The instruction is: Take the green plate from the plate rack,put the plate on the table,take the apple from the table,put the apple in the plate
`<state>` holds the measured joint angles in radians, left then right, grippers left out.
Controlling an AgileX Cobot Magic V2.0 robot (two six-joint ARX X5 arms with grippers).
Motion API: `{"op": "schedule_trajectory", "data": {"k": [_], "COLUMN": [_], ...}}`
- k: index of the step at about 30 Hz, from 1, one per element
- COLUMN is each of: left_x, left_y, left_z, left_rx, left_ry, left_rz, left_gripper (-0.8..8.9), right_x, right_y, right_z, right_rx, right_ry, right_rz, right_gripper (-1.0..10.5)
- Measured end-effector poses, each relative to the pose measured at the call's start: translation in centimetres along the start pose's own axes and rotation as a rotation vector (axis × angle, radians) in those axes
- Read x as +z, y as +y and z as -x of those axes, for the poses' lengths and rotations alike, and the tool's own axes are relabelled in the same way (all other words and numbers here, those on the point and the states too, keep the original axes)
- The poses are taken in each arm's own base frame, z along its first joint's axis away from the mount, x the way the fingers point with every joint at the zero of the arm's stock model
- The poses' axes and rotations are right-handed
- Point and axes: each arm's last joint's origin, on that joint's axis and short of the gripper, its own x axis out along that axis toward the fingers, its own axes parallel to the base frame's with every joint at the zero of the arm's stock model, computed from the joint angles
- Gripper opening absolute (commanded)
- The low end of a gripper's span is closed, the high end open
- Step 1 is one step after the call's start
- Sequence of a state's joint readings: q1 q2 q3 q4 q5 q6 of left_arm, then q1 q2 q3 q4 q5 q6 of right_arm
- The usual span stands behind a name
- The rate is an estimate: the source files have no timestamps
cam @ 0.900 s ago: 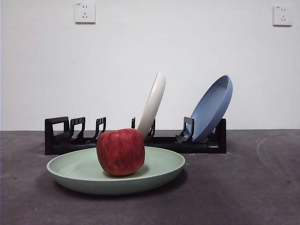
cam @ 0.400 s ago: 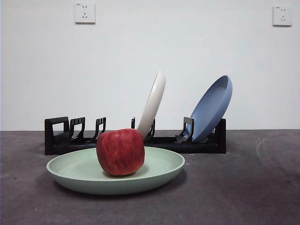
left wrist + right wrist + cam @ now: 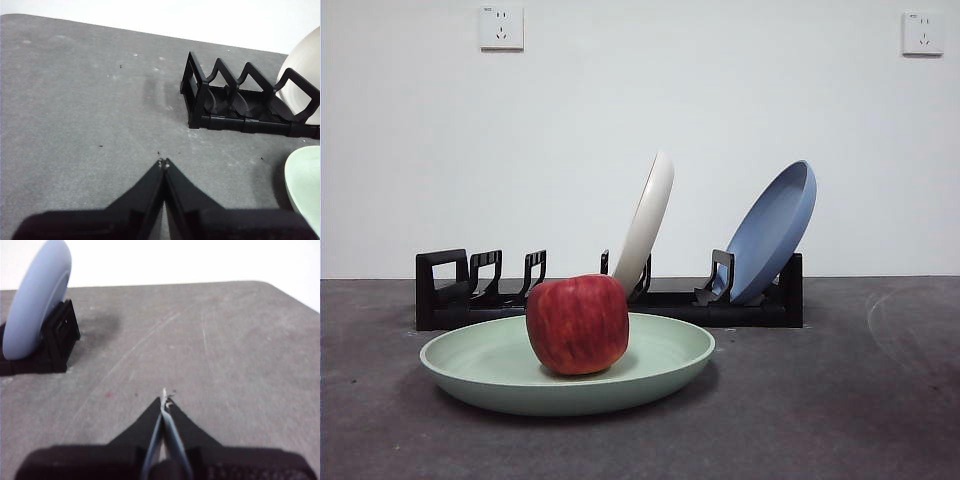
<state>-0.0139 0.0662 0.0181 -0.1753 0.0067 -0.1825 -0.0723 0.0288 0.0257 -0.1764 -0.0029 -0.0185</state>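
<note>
The apple (image 3: 577, 324) is seen resting in the green plate (image 3: 660, 365) on the desk (image 3: 840, 400), lower centre; nothing is left. Left gripper (image 3: 163, 162) and right gripper (image 3: 164, 401) are closed, empty.

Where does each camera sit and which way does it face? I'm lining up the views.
Front view: low at table height, facing the apple in the green plate; no robot parts.
Left wrist view: above the left gripper, shut, facing the plate rack.
Right wrist view: above the right gripper, shut, facing the blue plate.
All share the plate rack.
</note>
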Motion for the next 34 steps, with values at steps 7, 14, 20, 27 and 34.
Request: {"op": "schedule_trajectory", "data": {"k": [7,14,20,27,34], "left_x": [0.0,-0.02,-0.03,-0.03,-0.03], "left_y": [0.0,0.0,0.01,0.01,0.01], "left_z": [0.0,-0.03,-0.03,-0.03,-0.03], "left_rx": [0.0,0.001,0.001,0.001,0.001], "left_ry": [0.0,0.004,0.005,0.005,0.005], "left_rz": [0.0,0.0,0.0,0.0,0.0], "left_gripper": [-0.03,-0.04,-0.04,-0.04,-0.04], "right_x": [-0.08,-0.08,-0.08,-0.08,-0.08], "right_y": [0.0,-0.03,-0.03,-0.03,-0.03], "right_z": [0.11,0.11,0.11,0.11,0.11], "right_rx": [-0.002,-0.01,-0.011,-0.011,-0.011], "right_ry": [0.001,0.0,0.001,0.001,0.001], "right_rz": [-0.008,-0.007,-0.007,-0.007,-0.007], "right_gripper": [0.0,0.0,0.0,0.0,0.0]}}
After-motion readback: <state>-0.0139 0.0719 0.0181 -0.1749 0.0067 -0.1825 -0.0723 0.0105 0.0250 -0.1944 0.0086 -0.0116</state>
